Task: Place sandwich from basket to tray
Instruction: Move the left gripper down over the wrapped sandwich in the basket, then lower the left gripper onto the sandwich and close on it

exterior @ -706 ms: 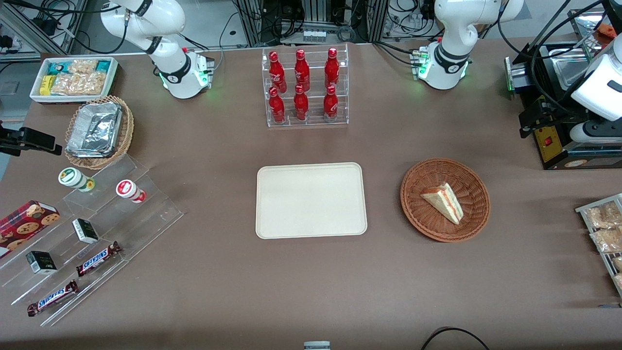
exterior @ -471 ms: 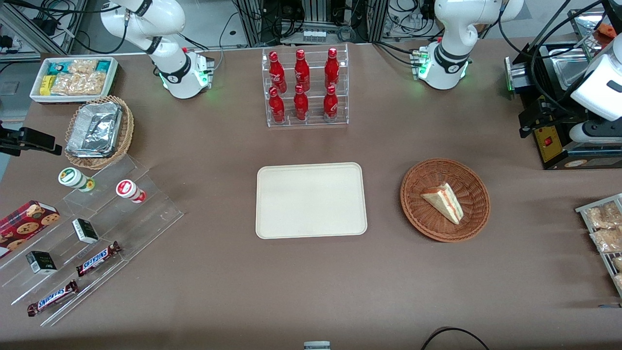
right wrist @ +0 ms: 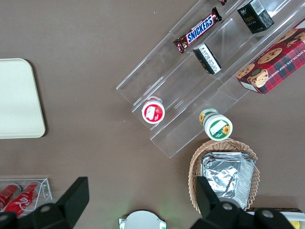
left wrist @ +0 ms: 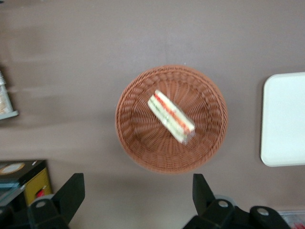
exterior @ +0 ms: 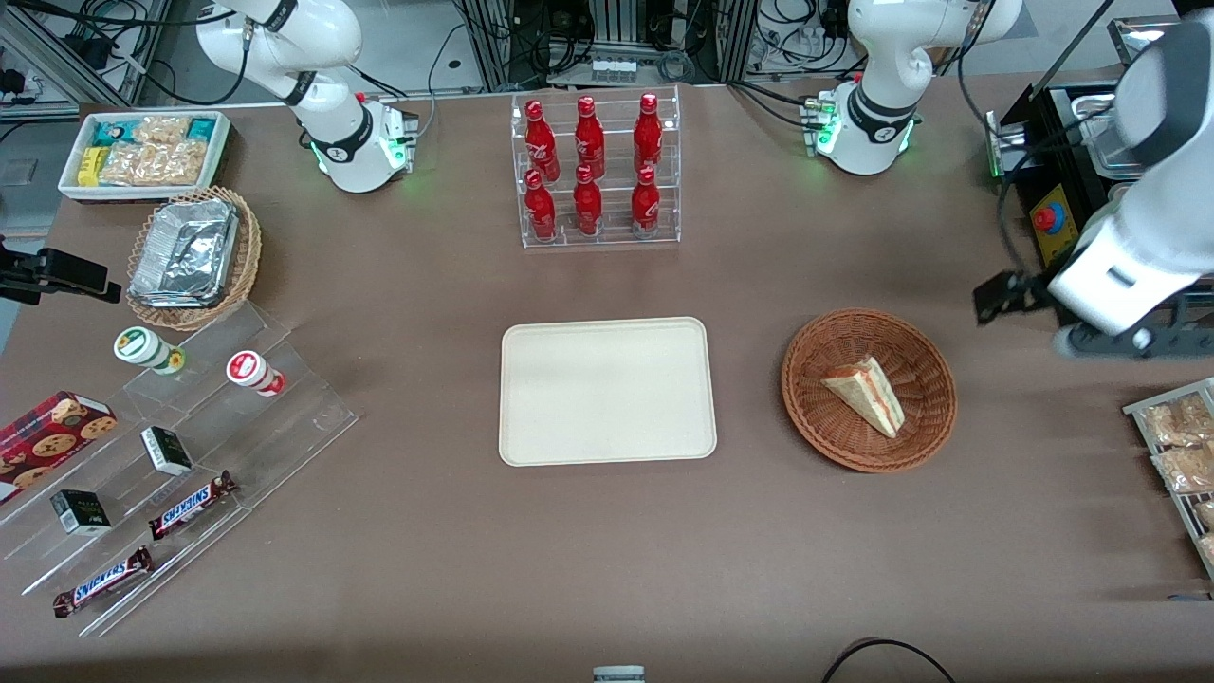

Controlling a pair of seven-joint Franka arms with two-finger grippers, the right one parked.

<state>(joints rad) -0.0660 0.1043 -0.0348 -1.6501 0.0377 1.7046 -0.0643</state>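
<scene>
The small triangular sandwich (exterior: pixel 865 393) of pale bread with orange-red and green filling lies on its side in the round, reddish-brown woven wicker basket (exterior: pixel 823 343), near the middle, its narrow end toward nine o'clock in the front view. The basket rests on the flat brown desk (exterior: pixel 607 560). The hand (left wrist: pixel 138 181) hovers high over the desk, just off the basket's rim at about two o'clock, its two dark fingers (left wrist: pixel 72 189) spread wide apart and holding nothing.

At nine o'clock from the basket, well apart from it, lies the flat cream-beige rectangular tray (exterior: pixel 607 391), bare. At twelve o'clock from the tray stands a clear acrylic rack (exterior: pixel 599 232) with six red bottles in two rows. Along the desk's twelve o'clock edge the room shows metal frames and tangled black cables (exterior: pixel 607 38).

Toward the parked arm's end sit a white box of snack packets (exterior: pixel 142 152), a lighter wicker basket (exterior: pixel 248 258) holding stacked foil containers (exterior: pixel 185 254), and a clear stepped stand (exterior: pixel 294 417) carrying two round lidded cups, small dark boxes, two Snickers bars and a red cookie box (exterior: pixel 47 432). Toward the working arm's end are a black machine (exterior: pixel 1057 223) and a wire rack of bagged snacks (exterior: pixel 1176 446).
</scene>
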